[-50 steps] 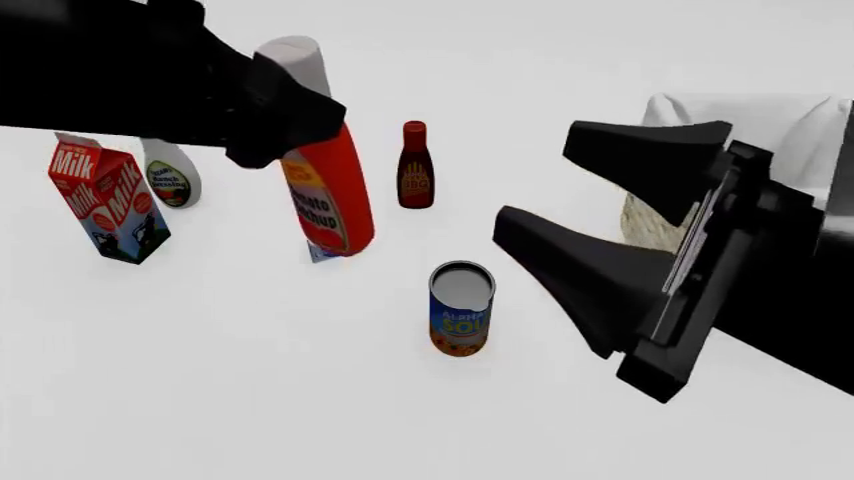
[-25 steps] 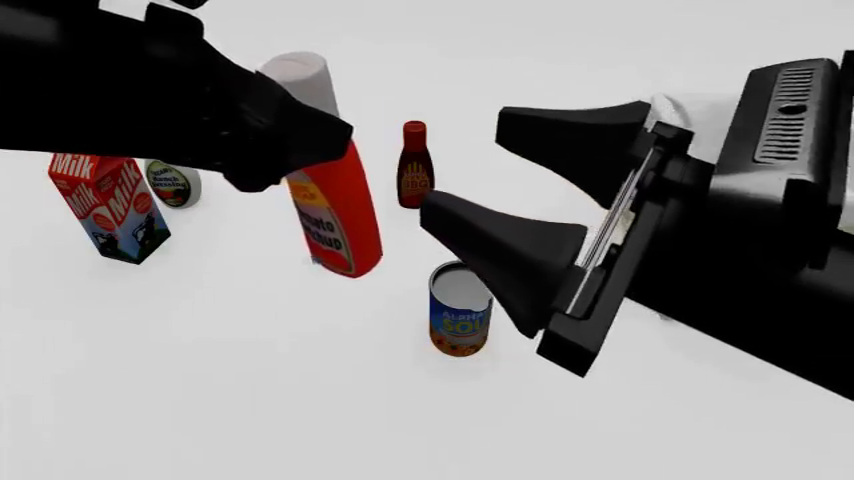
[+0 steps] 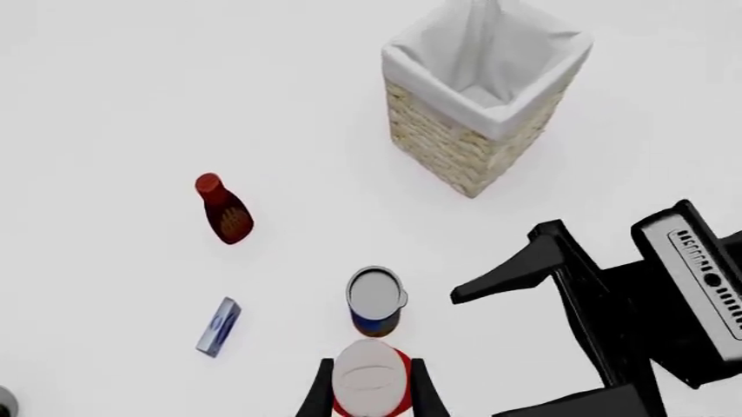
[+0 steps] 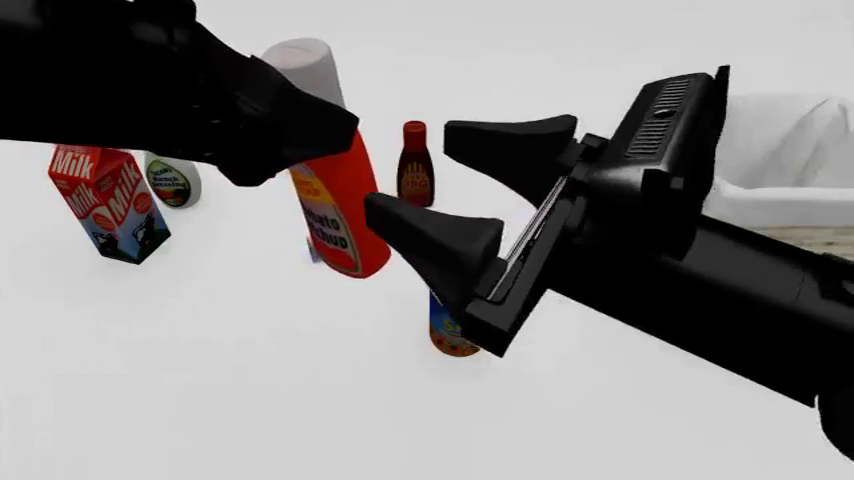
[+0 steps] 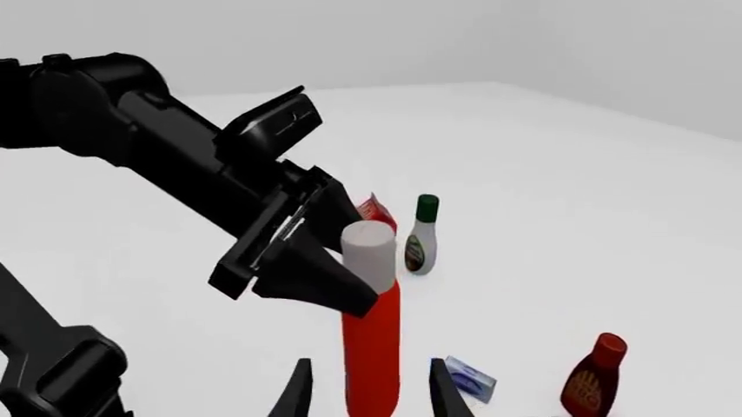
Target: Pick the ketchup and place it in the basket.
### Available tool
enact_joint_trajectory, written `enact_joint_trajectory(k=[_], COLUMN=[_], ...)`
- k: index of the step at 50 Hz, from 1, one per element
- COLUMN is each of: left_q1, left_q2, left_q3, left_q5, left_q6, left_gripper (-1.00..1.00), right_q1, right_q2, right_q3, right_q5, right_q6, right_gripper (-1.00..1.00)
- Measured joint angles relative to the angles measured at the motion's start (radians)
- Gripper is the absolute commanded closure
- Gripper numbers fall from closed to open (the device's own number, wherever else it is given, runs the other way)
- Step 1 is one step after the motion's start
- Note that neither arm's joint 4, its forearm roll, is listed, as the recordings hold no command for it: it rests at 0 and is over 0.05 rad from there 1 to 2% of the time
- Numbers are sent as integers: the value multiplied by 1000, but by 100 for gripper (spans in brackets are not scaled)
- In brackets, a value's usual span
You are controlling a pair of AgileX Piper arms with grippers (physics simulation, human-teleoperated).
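The ketchup [image 4: 340, 205], a red-orange bottle with a whitish cap, hangs tilted above the table in my left gripper [image 4: 314, 130], which is shut on its upper part. The left wrist view shows its cap [image 3: 368, 378] between the left fingers [image 3: 315, 395]. My right gripper [image 4: 408, 168] is open, its fingertips just right of the ketchup. In the right wrist view the ketchup [image 5: 371, 347] stands just ahead, between the right fingers [image 5: 295, 395]. The basket [image 4: 787, 170], wicker with white lining, is at the far right, mostly hidden by my right arm; it shows whole in the left wrist view [image 3: 464, 148].
On the table stand a dark red bottle [image 4: 415, 165], a soup can [image 4: 451, 338] half hidden under my right gripper, a milk carton [image 4: 110, 205] and a white green-capped bottle [image 5: 423, 239]. A small blue box [image 3: 218, 326] lies flat.
My right gripper has swung left and up, from beside the basket to just right of the ketchup, staying open. The left gripper holds the ketchup, shifted slightly right.
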Motion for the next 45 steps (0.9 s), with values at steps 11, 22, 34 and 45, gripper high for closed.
enact_joint_trajectory(k=[11,22,34,45], left_q1=[-20,-41,-63,-82], left_q2=[2,-2,-9,-14], left_q3=[-22,-38,-49,-58], left_q5=[15,28,40,53], left_q6=[-6,-10,-17,-26], left_gripper=[100,100,100,100], right_q1=[-2,2,8,12], right_q2=[64,118,163,195], right_q3=[-12,-25,-45,-53], right_q5=[-38,-60,-70,-83], right_q6=[4,-9,-24,-25], right_gripper=[-100,-100,-100,-100])
